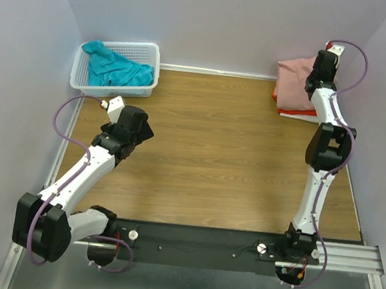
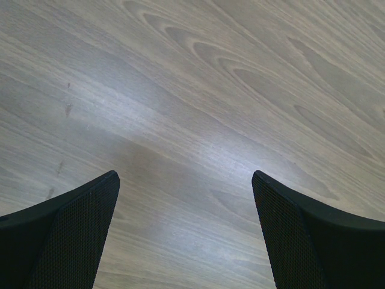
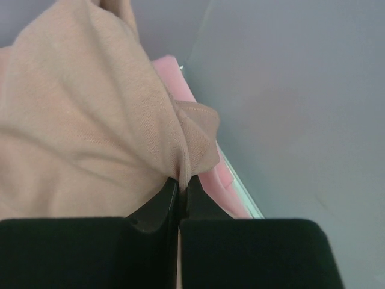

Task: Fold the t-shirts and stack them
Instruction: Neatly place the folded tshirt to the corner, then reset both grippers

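A folded dusty-pink t-shirt (image 1: 295,86) lies on a stack at the far right, with an orange-red (image 3: 210,180) and a white shirt under it. My right gripper (image 1: 317,80) is shut on a fold of the dusty-pink t-shirt (image 3: 90,120) at the stack's right edge; its fingertips (image 3: 180,183) pinch the cloth. A teal t-shirt (image 1: 114,68) lies crumpled in the white basket (image 1: 151,50) at the far left. My left gripper (image 1: 139,128) is open and empty above bare wood (image 2: 192,120), in front of the basket.
The wooden table (image 1: 213,147) is walled in by lavender panels on the left, back and right. The right wall (image 3: 301,90) is close beside the stack. A black rail (image 1: 202,247) runs along the near edge.
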`<control>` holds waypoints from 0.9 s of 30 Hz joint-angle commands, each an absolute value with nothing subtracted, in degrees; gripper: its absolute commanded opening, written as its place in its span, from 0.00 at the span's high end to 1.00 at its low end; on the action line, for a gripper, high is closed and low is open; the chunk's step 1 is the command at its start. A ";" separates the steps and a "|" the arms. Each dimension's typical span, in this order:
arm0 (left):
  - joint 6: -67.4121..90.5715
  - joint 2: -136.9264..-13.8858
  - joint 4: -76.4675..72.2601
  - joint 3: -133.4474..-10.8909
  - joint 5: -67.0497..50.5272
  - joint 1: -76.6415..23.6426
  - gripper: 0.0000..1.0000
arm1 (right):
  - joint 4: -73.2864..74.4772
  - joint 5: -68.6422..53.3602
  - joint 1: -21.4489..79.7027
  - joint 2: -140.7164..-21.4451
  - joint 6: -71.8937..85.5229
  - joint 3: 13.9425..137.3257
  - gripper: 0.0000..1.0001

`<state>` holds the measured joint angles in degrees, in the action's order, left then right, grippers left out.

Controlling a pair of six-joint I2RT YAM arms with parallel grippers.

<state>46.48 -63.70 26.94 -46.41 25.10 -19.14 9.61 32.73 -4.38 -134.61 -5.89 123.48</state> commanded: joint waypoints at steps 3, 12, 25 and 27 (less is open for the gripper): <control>46.06 -66.18 26.28 -48.69 27.07 -18.98 0.02 | 8.00 29.62 -6.59 -138.78 -3.34 126.74 0.91; 45.97 -67.06 26.19 -49.48 26.28 -18.98 0.02 | 8.00 29.79 -8.79 -143.70 -1.67 129.81 0.33; 45.53 -65.22 25.40 -48.25 24.26 -18.98 0.01 | 8.00 31.73 -9.05 -134.48 1.30 123.14 0.00; 45.53 -64.08 25.75 -48.08 24.17 -18.98 0.02 | 8.00 30.77 -9.05 -131.59 3.06 119.56 0.00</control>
<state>46.00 -66.50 25.93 -48.40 24.60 -19.14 8.69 31.20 -8.73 -138.96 -0.56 123.22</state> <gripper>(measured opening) 0.985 0.997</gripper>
